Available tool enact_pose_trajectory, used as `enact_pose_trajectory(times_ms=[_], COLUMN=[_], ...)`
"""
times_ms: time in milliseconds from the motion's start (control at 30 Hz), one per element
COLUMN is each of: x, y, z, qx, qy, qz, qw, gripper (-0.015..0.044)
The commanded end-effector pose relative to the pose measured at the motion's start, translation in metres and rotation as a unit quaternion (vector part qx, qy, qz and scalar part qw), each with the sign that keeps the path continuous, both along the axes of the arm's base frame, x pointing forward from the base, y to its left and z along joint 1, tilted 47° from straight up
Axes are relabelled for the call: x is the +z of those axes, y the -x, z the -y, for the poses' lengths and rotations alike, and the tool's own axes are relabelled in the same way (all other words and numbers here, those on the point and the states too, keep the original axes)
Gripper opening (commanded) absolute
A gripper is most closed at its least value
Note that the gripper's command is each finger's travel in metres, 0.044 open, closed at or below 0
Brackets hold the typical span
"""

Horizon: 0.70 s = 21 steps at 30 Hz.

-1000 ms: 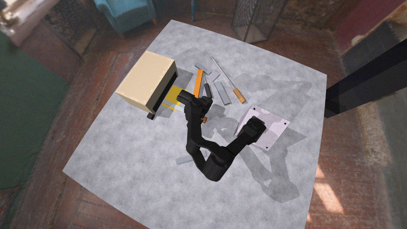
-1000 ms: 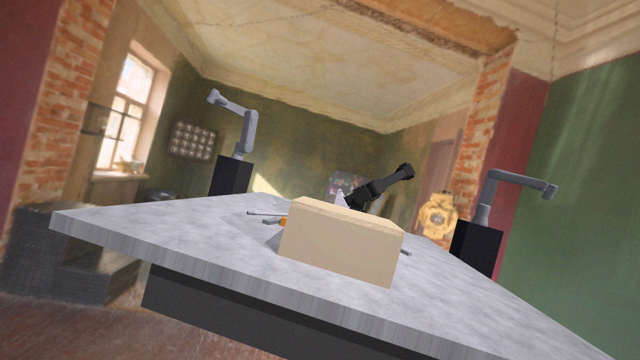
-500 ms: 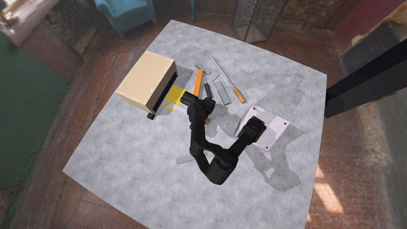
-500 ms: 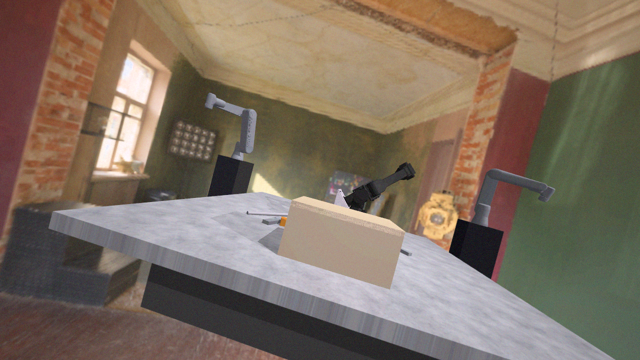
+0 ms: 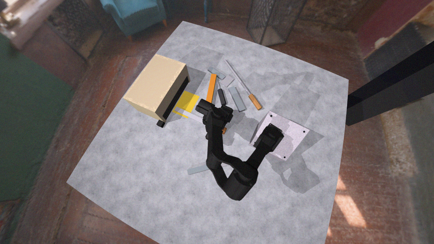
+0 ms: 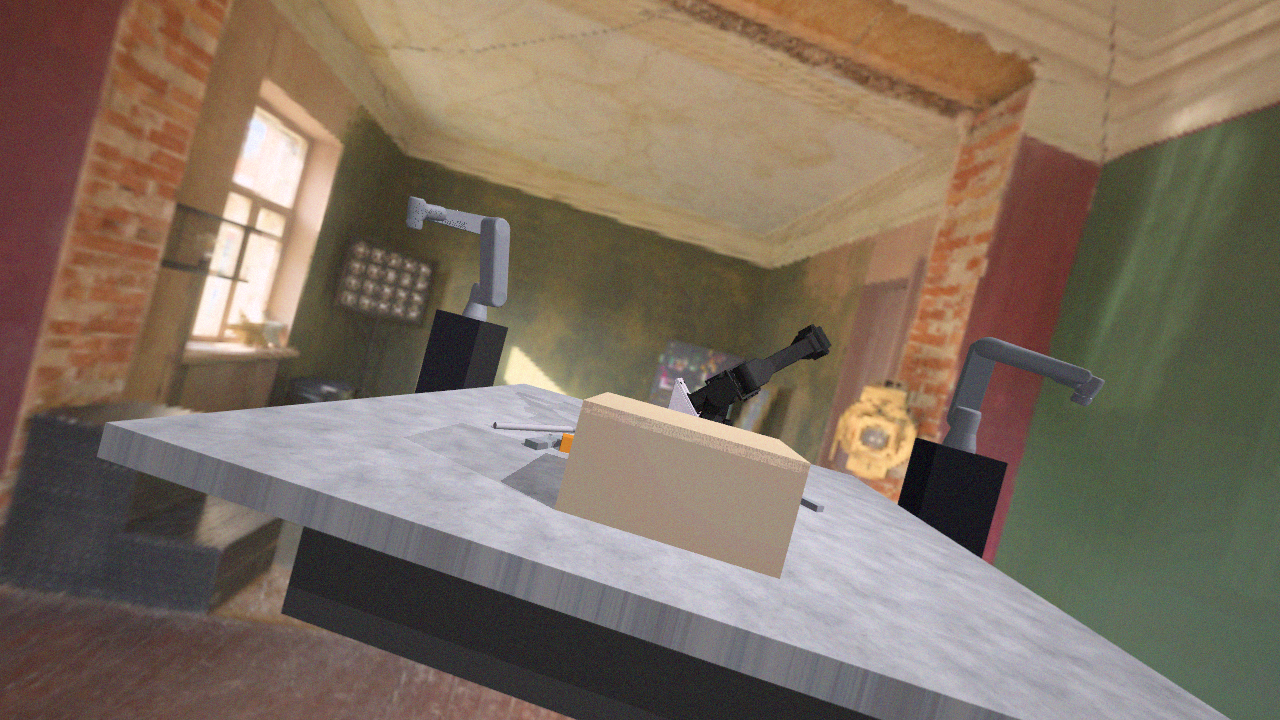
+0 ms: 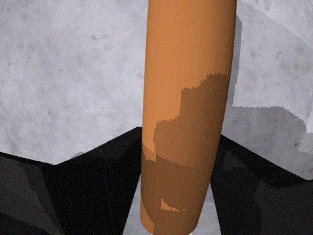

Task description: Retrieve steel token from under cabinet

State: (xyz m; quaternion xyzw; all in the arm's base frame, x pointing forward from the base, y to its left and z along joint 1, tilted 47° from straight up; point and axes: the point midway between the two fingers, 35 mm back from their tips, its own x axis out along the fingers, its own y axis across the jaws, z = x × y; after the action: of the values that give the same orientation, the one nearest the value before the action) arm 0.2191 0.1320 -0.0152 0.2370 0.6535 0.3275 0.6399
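Observation:
My gripper (image 5: 204, 107) (image 7: 177, 138) is shut on the round orange handle (image 7: 189, 70) (image 5: 224, 130) of a tool. It holds the tool low over the table, just in front of the tan cabinet (image 5: 154, 84) (image 6: 680, 483). A pale strip (image 5: 194, 117) runs from under my hand toward the cabinet's dark vent slots (image 5: 177, 97). The yellow marked area (image 5: 187, 101) lies between my hand and the cabinet. I cannot see the steel token in any view. In the exterior view the cabinet hides my fingers.
Behind my hand lie an orange flat bar (image 5: 211, 87), a dark-handled tool (image 5: 222, 96), a grey block (image 5: 237, 98) and a long rod with an orange handle (image 5: 255, 102). A small black block (image 5: 160, 123) sits at the cabinet's near corner. A grey strip (image 5: 197, 169) lies by the arm's raised elbow.

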Motion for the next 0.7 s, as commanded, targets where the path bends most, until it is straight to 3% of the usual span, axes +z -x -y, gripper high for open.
enact_pose_trajectory(times_ms=[0, 667], x=[-0.001, 0.01], y=[0.01, 0.008], z=[0.001, -0.006], qx=[0.003, -0.014], qy=[0.001, 0.002], qz=[-0.002, -0.017], qw=[1.0, 1.0], gripper=[0.0, 0.0])
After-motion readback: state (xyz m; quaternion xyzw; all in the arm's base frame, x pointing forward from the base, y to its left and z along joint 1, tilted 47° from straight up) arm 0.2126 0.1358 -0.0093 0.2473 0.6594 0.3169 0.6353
